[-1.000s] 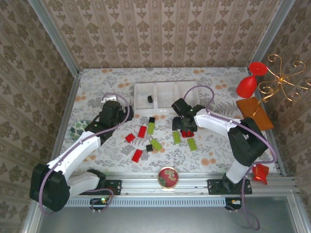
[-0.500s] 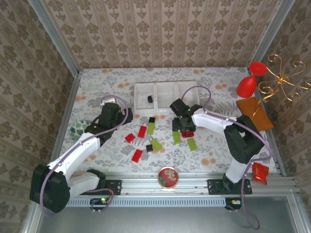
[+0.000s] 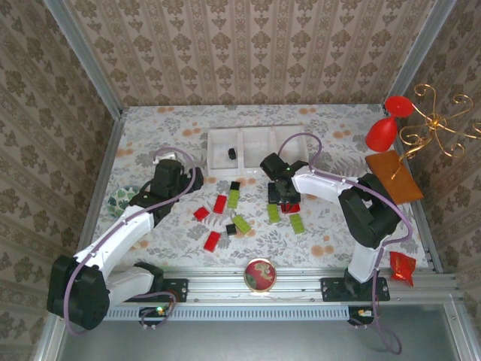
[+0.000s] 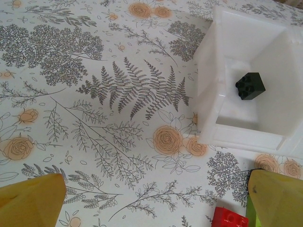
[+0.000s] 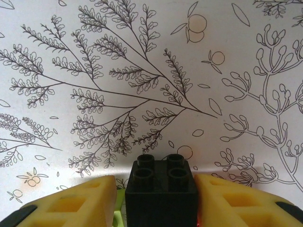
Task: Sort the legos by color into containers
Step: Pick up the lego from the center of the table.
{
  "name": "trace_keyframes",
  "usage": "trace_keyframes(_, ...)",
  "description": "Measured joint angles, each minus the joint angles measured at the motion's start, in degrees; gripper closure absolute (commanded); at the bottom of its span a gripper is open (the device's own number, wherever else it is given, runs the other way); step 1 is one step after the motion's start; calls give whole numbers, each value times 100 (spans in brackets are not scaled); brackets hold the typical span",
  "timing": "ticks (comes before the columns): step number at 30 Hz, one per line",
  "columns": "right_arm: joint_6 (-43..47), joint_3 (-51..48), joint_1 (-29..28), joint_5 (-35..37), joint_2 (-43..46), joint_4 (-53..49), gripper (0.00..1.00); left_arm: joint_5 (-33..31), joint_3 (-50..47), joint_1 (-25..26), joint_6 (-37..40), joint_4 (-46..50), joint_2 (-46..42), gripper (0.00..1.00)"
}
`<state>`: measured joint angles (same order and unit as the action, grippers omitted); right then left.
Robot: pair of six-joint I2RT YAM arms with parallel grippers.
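The white three-compartment tray [image 3: 255,132] stands at the back centre, with one black brick [image 3: 232,153] in its left compartment. Red, lime-green and black legos lie scattered in front of it, among them a red one [image 3: 219,204] and a green one [image 3: 273,212]. My right gripper [image 3: 279,194] is down among them. In the right wrist view a black brick [image 5: 161,189] sits between its yellow pads [image 5: 236,201]. The right pad touches it and a thin gap shows at the left. My left gripper [image 3: 180,171] hovers open over bare cloth beside the tray wall [image 4: 208,94].
A round red-patterned dish [image 3: 260,274] sits at the near edge. A red goblet [image 3: 382,131], a gold wire ornament [image 3: 436,120] and a brown pad [image 3: 397,174] stand at the right. A small green-and-white item [image 3: 120,199] lies at the left. Patterned walls enclose the table.
The right gripper has shifted slightly left and its jaws have narrowed around the black brick. The left arm has barely moved.
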<state>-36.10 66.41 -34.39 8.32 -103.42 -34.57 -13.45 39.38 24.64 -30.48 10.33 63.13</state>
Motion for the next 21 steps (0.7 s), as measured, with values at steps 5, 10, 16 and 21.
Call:
trace_keyframes(5, -11, 0, 0, 0, -24, 0, 61, 17, 0, 0, 0, -11, 0, 0)
trace_keyframes(10, -31, 11, 0, 4, -26, 2, 71, 17, 0, 0, 0, -11, 0, 0)
trace_keyframes(16, -26, 31, 0, 4, -24, 0, 76, 17, 0, -4, -2, -11, 0, 0)
trace_keyframes(21, -9, 214, -55, 17, 39, -39, 77, 20, -37, -66, -17, -11, 0, 0)
